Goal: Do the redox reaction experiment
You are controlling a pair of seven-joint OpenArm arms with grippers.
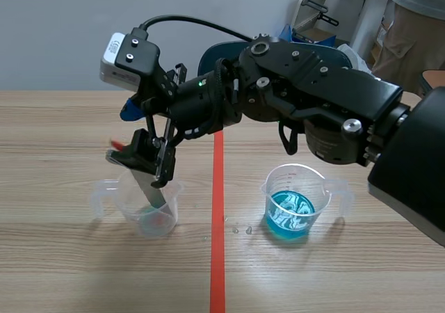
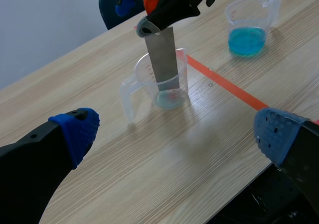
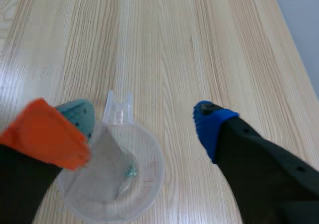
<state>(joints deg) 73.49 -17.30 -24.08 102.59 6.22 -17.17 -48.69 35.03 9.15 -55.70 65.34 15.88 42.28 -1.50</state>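
Right hand [image 3: 139,115] comes in on its arm from the 3 o'clock side of the scene view and reaches past the red tape line [image 1: 217,257] to hang over the clear beaker [image 1: 149,212]. Its fingers stand well apart: one carries a grey-green pad, the other a blue pad [image 3: 212,124]. A grey metal strip [image 1: 147,188] rises tilted out of the clear beaker, its lower end down in the cup and its orange upper end right at the grey-green-padded finger, away from the blue pad. Whether that finger bears the strip I cannot tell. The clear beaker stands on the desk [image 1: 348,278] at about 8 o'clock in the scene view, handle toward 9 o'clock, with only a thin pale film of liquid at its bottom. A second beaker [image 1: 295,205] stands at 3 o'clock from it, across the tape line and well apart, partly filled with blue liquid, its handle toward 3 o'clock. A few small drops [image 1: 238,228] lie on the desk between the two, just beside the tape. Left hand [image 2: 174,127] hangs wide open above bare desk, its blue pads [image 2: 75,127] far apart and holding nothing, with the clear beaker and strip ahead of it. Behind the desk, at 1 o'clock in the scene view, part of a person [image 1: 417,21] shows, and a dark chair back [image 1: 222,54] sits near 12 o'clock.
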